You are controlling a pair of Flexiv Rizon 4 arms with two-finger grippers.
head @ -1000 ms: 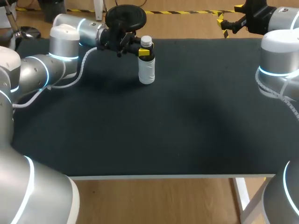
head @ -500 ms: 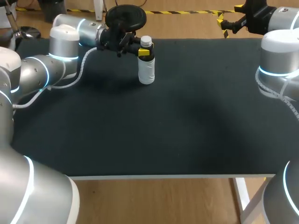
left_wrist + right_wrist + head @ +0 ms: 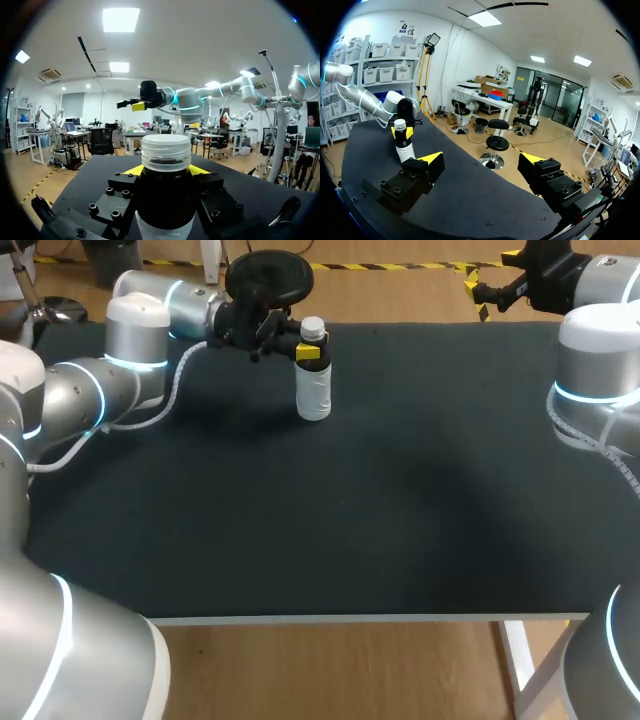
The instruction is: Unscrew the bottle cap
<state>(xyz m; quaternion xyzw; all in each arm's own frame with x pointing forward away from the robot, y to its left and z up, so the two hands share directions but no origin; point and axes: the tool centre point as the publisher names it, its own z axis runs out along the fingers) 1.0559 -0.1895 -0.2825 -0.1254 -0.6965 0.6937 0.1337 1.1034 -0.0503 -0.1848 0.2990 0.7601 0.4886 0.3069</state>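
The white plastic bottle (image 3: pixel 314 392) stands upright on the black counter (image 3: pixel 400 500), near its far edge and left of centre. Its ribbed white screw cap (image 3: pixel 313 328) is fitted. The left gripper (image 3: pixel 308 352) is clamped on the bottle just below the cap. The right gripper (image 3: pixel 481 160) hangs over the far right corner, fingers spread wide and holding nothing.

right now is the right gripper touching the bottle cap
No, the right gripper hangs open far off to the side, well apart from the bottle cap.
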